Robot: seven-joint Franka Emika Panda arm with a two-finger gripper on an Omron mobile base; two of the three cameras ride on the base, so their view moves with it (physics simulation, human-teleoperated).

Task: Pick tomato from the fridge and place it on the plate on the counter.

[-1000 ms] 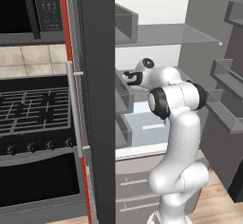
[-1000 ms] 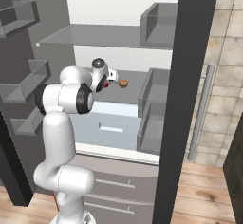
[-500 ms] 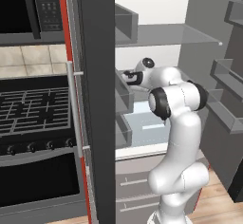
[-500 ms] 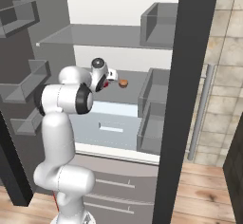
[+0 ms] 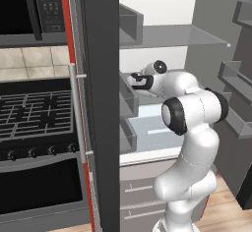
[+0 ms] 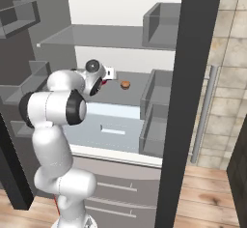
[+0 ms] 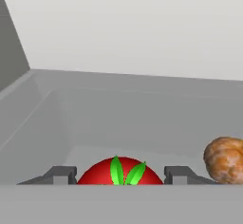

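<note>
The tomato (image 7: 120,172) is held just above the grey middle shelf (image 6: 126,95) inside the open fridge (image 6: 193,53), directly between the two dark fingertips (image 7: 60,174) of the gripper (image 7: 120,178). The fingers are closed against its left and right sides, gripping it; green stem leaves face the hand camera. A brownish-orange round item (image 7: 225,160) lies on the same shelf, to the right of the tomato and apart from it. The white arm (image 5: 189,128) reaches into the fridge above a pale clear drawer (image 6: 103,128). Left of the fridge stands a black oven (image 5: 37,123).
</note>
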